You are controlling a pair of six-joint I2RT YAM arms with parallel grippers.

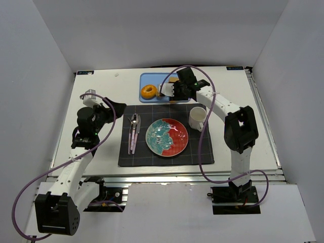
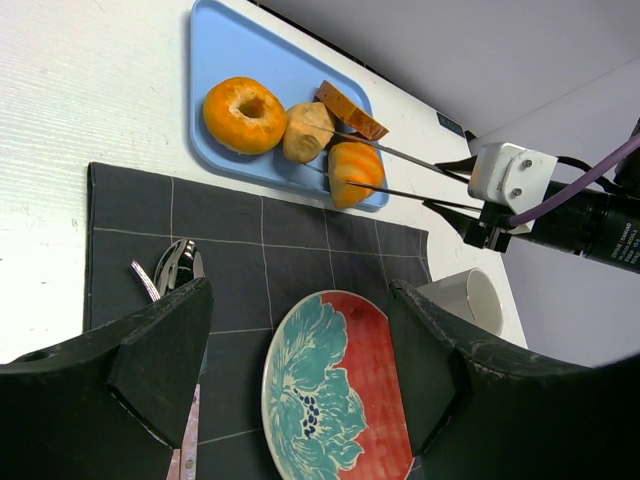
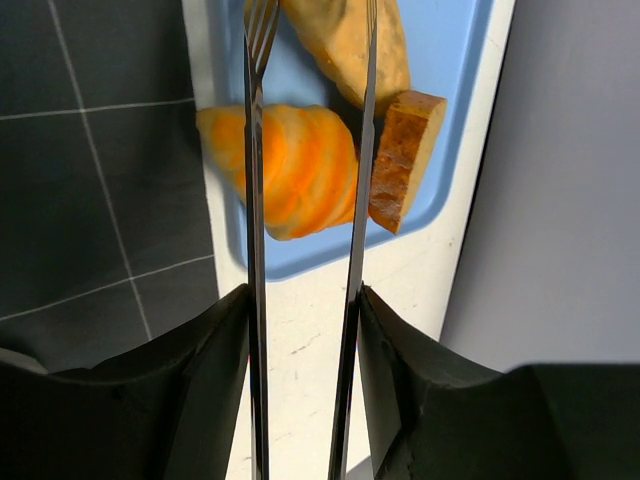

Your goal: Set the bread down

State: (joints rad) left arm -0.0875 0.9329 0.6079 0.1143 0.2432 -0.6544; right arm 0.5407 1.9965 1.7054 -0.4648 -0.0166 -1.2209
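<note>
The bread, a plain tan roll, lies in the blue tray by the tabletop's far edge, between a glazed donut and a croissant. The right end effector, clamped on metal tongs, sets their tips either side of it; the left end effector hangs wide open. The roll looks light and soft (easily dented), best pinched gently across its middle.

The overhead view faces down; both wrist views look close, sharing the blue tray.
</note>
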